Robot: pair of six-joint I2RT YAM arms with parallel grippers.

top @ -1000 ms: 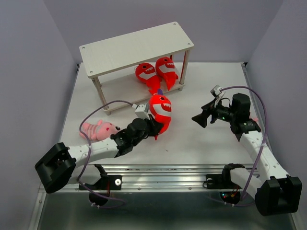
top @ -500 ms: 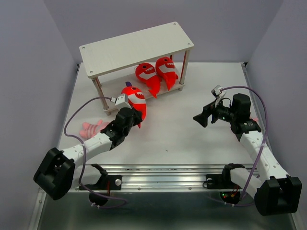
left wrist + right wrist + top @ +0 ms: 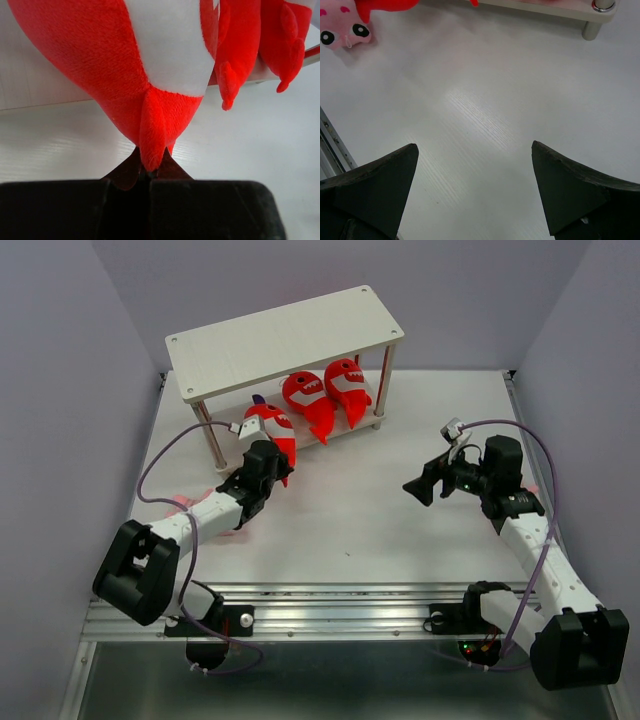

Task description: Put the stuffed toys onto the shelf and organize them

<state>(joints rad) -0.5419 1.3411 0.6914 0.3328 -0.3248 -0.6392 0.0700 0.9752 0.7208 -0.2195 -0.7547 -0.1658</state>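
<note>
So where we're at: two of the three sharks are sitting on the lower tier (image 3: 228,418) of the shelf (image 3: 330,325), the middle shark (image 3: 303,392) and the right-hand shark (image 3: 346,380), side by side, toothy mouths showing, tails hanging over the front edge. The third shark (image 3: 272,428) is right at the front of that tier, just left of the other two, with the left fingers (image 3: 129,171) pinched on its tail fin. From the wrist view we can't tell if its body is actually resting on the board or hanging just in front of it, so we'd call that one nearly placed, not released.

What's left, by our reckoning: let go of that shark, then deal with the pink ones. We can only find one pink toy (image 3: 340,22) for sure, lying on the worktop (image 3: 400,540) by the left arm (image 3: 200,520) and mostly hidden behind it in the overhead view. The top board (image 3: 250,350) has nothing on it, so that looks like the obvious home. The right fingers (image 3: 375,175) are spread wide over bare worktop, holding nothing.

Materials: the sharks are short fuzzy plush, bright red with a white belly panel, with soft floppy fins that squash flat in the grip. The pink toy is the same sort of plush, pale, with black eyes. The shelf is stiff white board with a faint grain, on thin metal legs with round feet
</note>
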